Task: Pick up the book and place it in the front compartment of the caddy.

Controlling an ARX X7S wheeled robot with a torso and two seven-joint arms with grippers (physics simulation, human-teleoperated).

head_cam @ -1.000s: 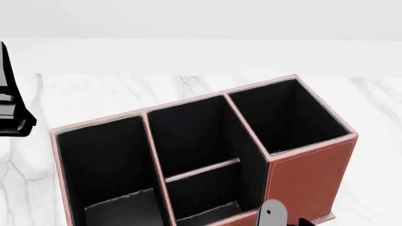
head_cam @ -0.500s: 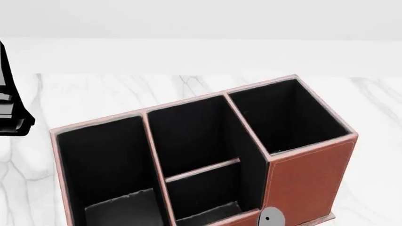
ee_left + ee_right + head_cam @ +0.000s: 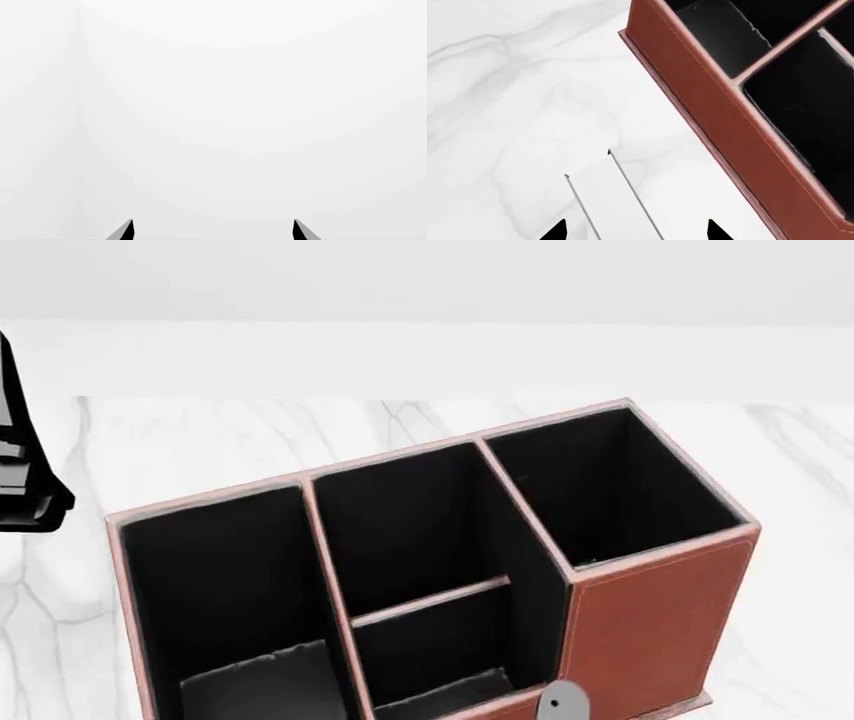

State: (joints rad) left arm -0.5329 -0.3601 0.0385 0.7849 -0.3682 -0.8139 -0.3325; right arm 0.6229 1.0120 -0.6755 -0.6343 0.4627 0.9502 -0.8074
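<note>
1. Your L gripper (image 3: 213, 234): tips spread wide, nothing btwn them, only blank white ahead.
2. Your R gripper (image 3: 635, 232): tips apart w/ the book (image 3: 610, 200) btwn them, white page edge toward the cam. Can't tell if it's gripped.
3. Book is outside the caddy (image 3: 720, 115), near its long brown wall, over the marble table (image 3: 507, 100).
4. Head view: all caddy cells show black lining.

The place was a bare simulated room, not a recognisable home or shop. A white marble-veined tabletop (image 3: 267, 430) carried a reddish-brown leather-look caddy (image 3: 654, 600) with black lining, a desk-organiser sort of thing hinting at an office. Behind it stood only a plain, featureless pale wall (image 3: 427, 280), evenly lit.
</note>
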